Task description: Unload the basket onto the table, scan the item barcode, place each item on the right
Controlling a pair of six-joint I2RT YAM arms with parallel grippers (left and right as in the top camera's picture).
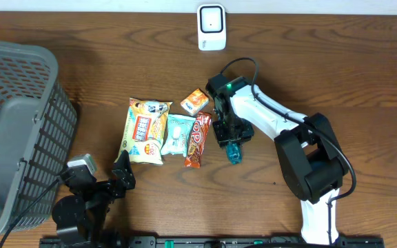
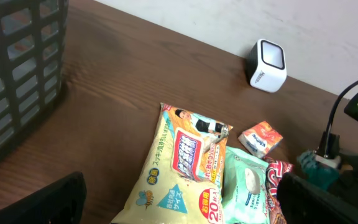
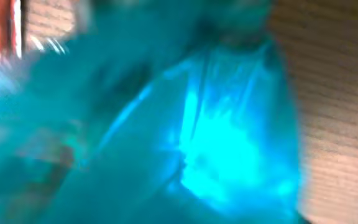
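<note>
A white barcode scanner (image 1: 211, 27) (image 2: 267, 65) stands at the table's far edge. My right gripper (image 1: 229, 138) points down right of the snack row, with a teal packet (image 1: 235, 150) (image 2: 316, 168) sticking out under its tip. The right wrist view is filled with a blur of that teal packet (image 3: 229, 124), which hides the fingers, so the grip is unclear. My left gripper (image 1: 102, 172) (image 2: 179, 208) is held up at the front left, wide open and holding nothing, facing the snacks.
A yellow snack bag (image 1: 145, 131) (image 2: 185, 162), a pale green packet (image 1: 178, 134), a red bar (image 1: 198, 140) and a small orange box (image 1: 194, 102) lie mid-table. A grey mesh basket (image 1: 12, 131) (image 2: 17, 68) stands at the left.
</note>
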